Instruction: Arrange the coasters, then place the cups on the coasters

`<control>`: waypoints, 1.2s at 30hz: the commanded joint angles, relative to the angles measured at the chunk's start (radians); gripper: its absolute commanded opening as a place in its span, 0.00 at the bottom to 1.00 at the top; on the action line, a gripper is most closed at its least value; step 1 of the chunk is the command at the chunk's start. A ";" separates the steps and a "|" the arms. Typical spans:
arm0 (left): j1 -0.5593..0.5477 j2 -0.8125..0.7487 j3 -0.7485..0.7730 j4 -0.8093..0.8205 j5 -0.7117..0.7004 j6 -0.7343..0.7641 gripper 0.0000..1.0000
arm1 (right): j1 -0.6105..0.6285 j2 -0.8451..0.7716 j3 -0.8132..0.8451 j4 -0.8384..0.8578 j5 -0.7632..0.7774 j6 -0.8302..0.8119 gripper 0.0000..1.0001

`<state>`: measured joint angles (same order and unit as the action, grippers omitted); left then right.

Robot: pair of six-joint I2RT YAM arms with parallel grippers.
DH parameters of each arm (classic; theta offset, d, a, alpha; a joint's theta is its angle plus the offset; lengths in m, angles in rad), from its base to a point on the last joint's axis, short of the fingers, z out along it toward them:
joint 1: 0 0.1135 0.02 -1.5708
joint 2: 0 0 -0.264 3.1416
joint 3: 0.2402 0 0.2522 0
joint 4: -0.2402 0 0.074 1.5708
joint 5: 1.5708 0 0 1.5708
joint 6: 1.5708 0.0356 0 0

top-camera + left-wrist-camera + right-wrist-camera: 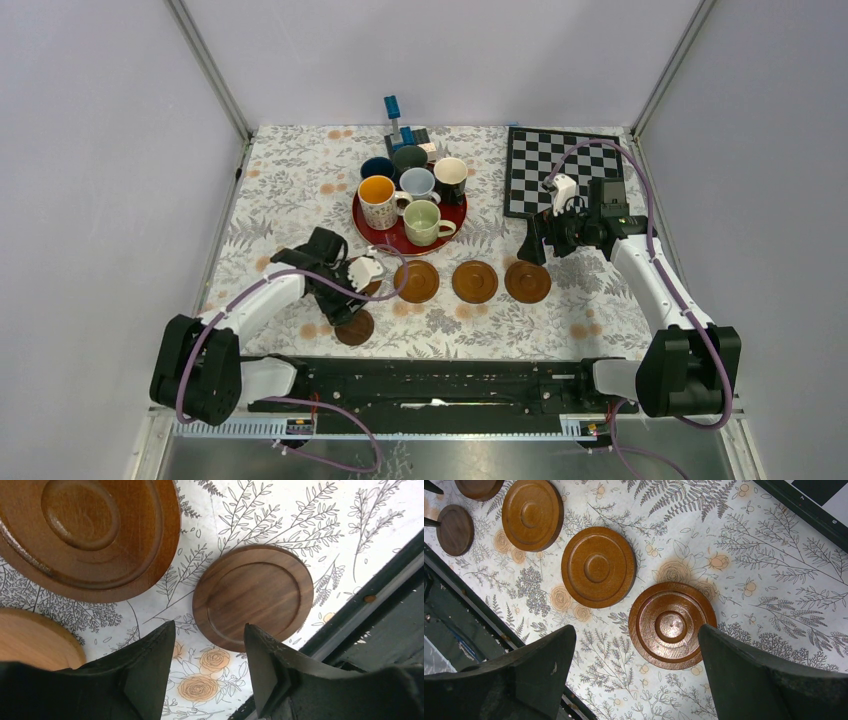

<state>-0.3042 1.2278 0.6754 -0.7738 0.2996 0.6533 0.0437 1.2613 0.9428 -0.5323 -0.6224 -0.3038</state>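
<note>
While both pairs of jaws stand apart and hold nothing, the cups (424,222) crowd the red tray (398,244)
Three brown coasters (474,281) lie in a row on the surface (290,180) just in front of the tray; the right jaws gape wide above the row's right end, and the left jaws, less wide, hang just beside a dark coaster (254,596) in front of the tray's left side, nearer than the row

White worktop (290,180) printed with grey leaves and pale orange roses. Glossy red tray (392,243), centre of frame. Black-and-white checks on the board (560,165), upper right. Amber-brown row of coasters (474,281) mid-frame; dark walnut coaster (354,328) lower left. Orange inside the patterned white mug (377,200); beside it a pale green mug (423,221).
</note>
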 commanded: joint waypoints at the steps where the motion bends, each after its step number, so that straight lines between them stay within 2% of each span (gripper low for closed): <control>1: -0.047 0.014 -0.025 0.104 -0.092 -0.045 0.58 | -0.005 -0.003 0.001 0.009 -0.017 0.013 0.99; 7: -0.053 0.033 -0.045 0.099 -0.160 -0.039 0.49 | -0.006 -0.003 0.000 0.007 -0.010 0.008 1.00; 11: -0.005 0.020 -0.077 0.058 -0.180 0.017 0.44 | -0.005 -0.003 -0.002 0.009 -0.010 0.006 0.99; 21: 0.352 0.017 -0.104 0.019 -0.212 0.230 0.40 | -0.006 0.003 -0.001 0.008 -0.011 0.002 1.00; 28: 0.673 0.109 -0.044 0.048 -0.255 0.405 0.40 | -0.006 0.002 0.001 0.008 -0.012 -0.002 1.00; 32: 0.797 0.217 0.058 0.109 -0.245 0.371 0.40 | -0.005 0.004 0.000 0.011 -0.019 -0.001 0.99; 36: 0.821 0.311 0.136 0.174 -0.246 0.303 0.41 | -0.006 0.002 0.003 0.007 -0.014 -0.008 1.00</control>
<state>0.4908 1.4445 0.7834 -0.7452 0.1246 0.9604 0.0437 1.2617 0.9428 -0.5327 -0.6220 -0.3019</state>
